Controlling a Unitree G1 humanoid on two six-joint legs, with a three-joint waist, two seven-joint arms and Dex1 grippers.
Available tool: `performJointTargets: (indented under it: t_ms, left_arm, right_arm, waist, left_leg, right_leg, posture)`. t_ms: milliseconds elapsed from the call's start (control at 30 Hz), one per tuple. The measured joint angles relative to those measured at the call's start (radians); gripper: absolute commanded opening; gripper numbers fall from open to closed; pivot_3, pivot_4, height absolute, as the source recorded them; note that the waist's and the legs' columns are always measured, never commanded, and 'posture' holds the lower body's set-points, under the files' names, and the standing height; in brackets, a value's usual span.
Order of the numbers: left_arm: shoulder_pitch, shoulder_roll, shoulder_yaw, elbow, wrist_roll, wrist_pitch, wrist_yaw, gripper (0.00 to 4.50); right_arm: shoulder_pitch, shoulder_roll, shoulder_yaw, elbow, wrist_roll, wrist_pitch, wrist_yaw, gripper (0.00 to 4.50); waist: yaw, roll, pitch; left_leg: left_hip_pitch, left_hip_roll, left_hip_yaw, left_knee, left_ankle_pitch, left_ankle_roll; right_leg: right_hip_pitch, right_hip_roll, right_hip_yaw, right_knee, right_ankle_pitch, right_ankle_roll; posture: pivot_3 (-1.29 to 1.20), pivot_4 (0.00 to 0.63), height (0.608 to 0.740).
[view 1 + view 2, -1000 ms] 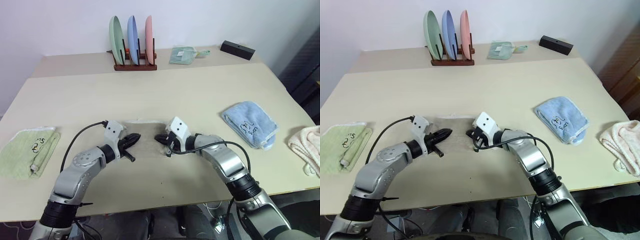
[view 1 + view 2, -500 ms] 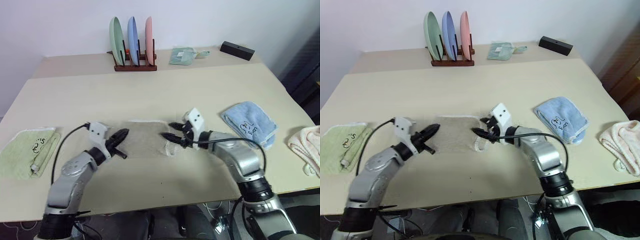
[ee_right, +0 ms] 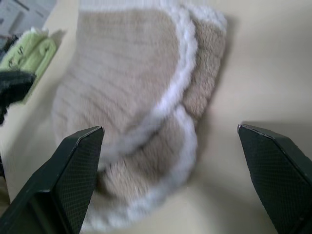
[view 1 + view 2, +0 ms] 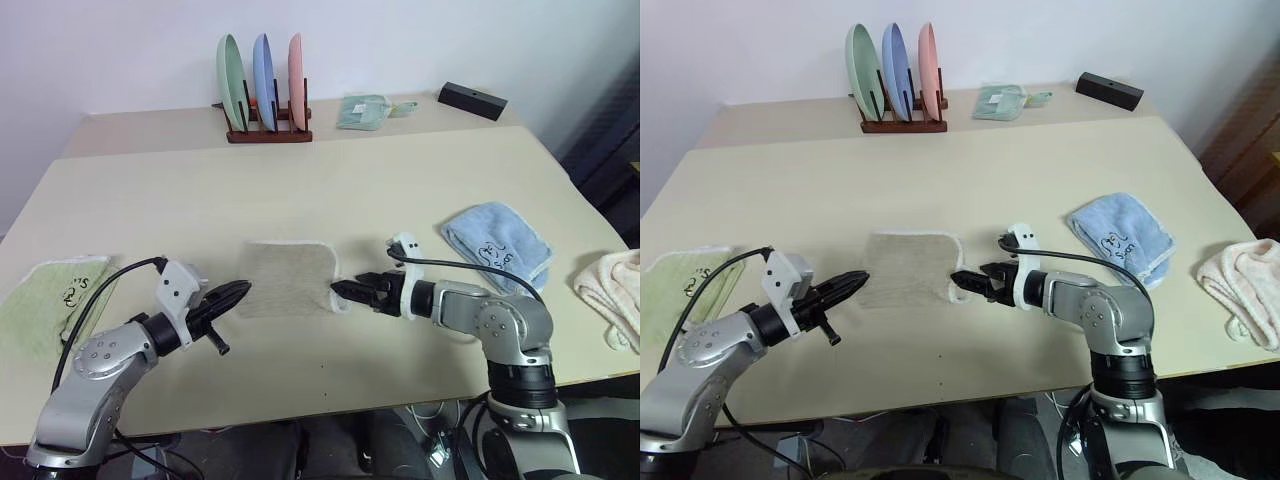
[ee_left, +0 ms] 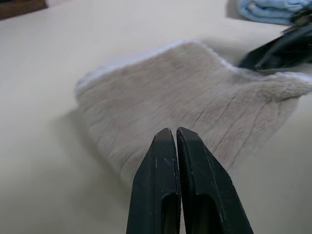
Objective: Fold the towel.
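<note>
Your towel lies folded on the table, roughly midway between the side edges and closer to the near edge than the far one. Its white trim shows along the far side and down the right end, where the layers curl up and don't quite line up.

Your right gripper sits just beside that right end with its fingers spread wide, holding nothing. Your left gripper hovers just off the towel's left near corner, fingers pressed together and empty.

The fold looks mostly made, so judge this as the tidy-up stage. If you want another fold, take the curled right end with both layers between the fingers, not the top one alone, or the stack will shear apart. Pin the left side lightly while you carry it across, and lay it down rather than drop it.

Keep clear of the light blue towel near the right edge and the pale green towel near the left edge.
</note>
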Motion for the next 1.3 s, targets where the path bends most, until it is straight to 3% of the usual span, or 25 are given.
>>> performJointTargets:
  t_ms: [133, 200, 233, 467, 600, 733, 1000, 1300]
  left_arm:
    - [0.0, -0.01, -0.023, -0.009, 0.013, -0.002, 0.001, 0.1]
    - [0.005, -0.016, -0.034, -0.023, 0.015, -0.005, 0.001, 0.1]
    - [0.012, -0.024, -0.041, -0.034, 0.015, -0.005, 0.001, 0.1]
    - [0.04, -0.047, -0.067, -0.07, 0.015, -0.007, 0.01, 0.1]
    - [0.041, -0.06, -0.066, -0.069, 0.022, -0.021, 0.024, 0.1]
    - [0.014, -0.083, -0.063, -0.05, 0.036, -0.045, 0.048, 0.1]
    - [-0.167, -0.232, -0.115, 0.095, 0.141, -0.144, 0.157, 0.1]
    - [-0.244, -0.382, -0.193, 0.164, 0.164, -0.175, 0.207, 0.1]
  right_arm:
    - [-0.028, 0.067, -0.022, 0.048, 0.016, 0.017, -0.032, 4.48]
    - [-0.046, 0.084, -0.011, 0.077, 0.017, 0.008, -0.035, 3.96]
    - [-0.063, 0.098, 0.002, 0.109, 0.007, -0.006, -0.04, 3.64]
    - [-0.071, 0.137, 0.04, 0.147, 0.019, -0.012, -0.045, 0.11]
    - [-0.068, 0.134, -0.008, 0.125, 0.038, -0.015, -0.066, 0.04]
    - [-0.071, 0.117, -0.173, 0.015, 0.132, -0.054, -0.089, 0.04]
    - [-0.132, -0.057, -0.627, -0.042, 0.298, -0.078, -0.381, 0.04]
    - [-0.004, -0.111, -0.852, -0.033, 0.448, -0.032, -0.683, 0.04]
  waist:
    - [-0.003, 0.0, 0.0]
    - [-0.005, 0.0, 0.0]
    - [-0.009, 0.0, 0.0]
    - [-0.018, 0.001, 0.0]
    - [-0.015, 0.001, 0.0]
    - [-0.016, 0.002, 0.001]
    - [0.008, 0.003, 0.001]
    - [0.005, 0.003, 0.0]
  left_leg:
    - [0.0, 0.0, 0.0, 0.0, 0.0, 0.0]
    - [0.0, 0.0, 0.0, 0.0, 0.0, 0.0]
    - [0.0, 0.0, 0.0, 0.0, 0.0, 0.0]
    - [-0.001, 0.0, 0.0, -0.001, 0.0, 0.0]
    - [-0.001, 0.0, 0.0, 0.0, 0.0, 0.0]
    - [-0.001, 0.0, 0.0, -0.001, 0.0, 0.0]
    - [-0.002, 0.0, 0.0, -0.001, 0.0, 0.0]
    - [-0.001, 0.0, 0.001, 0.0, 0.0, 0.001]
  right_leg:
    - [0.0, 0.0, 0.0, 0.0, 0.0, 0.0]
    - [0.0, 0.0, 0.0, 0.0, 0.0, 0.0]
    - [0.0, 0.0, 0.0, 0.0, 0.0, 0.0]
    - [-0.001, 0.0, 0.0, 0.0, 0.0, 0.0]
    - [-0.001, 0.0, 0.0, 0.0, 0.0, 0.0]
    - [-0.001, 0.0, 0.0, 0.0, 0.0, 0.0]
    - [-0.001, 0.0, 0.0, -0.001, 0.0, 0.0]
    - [0.0, 0.0, 0.002, 0.0, 0.001, 0.001]
  posture:
    - [0.0, 0.15, 0.74]
    - [0.0, 0.15, 0.74]
    - [0.0, 0.15, 0.74]
    - [0.0, 0.15, 0.74]
    - [0.0, 0.15, 0.74]
    - [0.0, 0.15, 0.74]
    - [0.0, 0.15, 0.74]
    - [0.0, 0.15, 0.74]
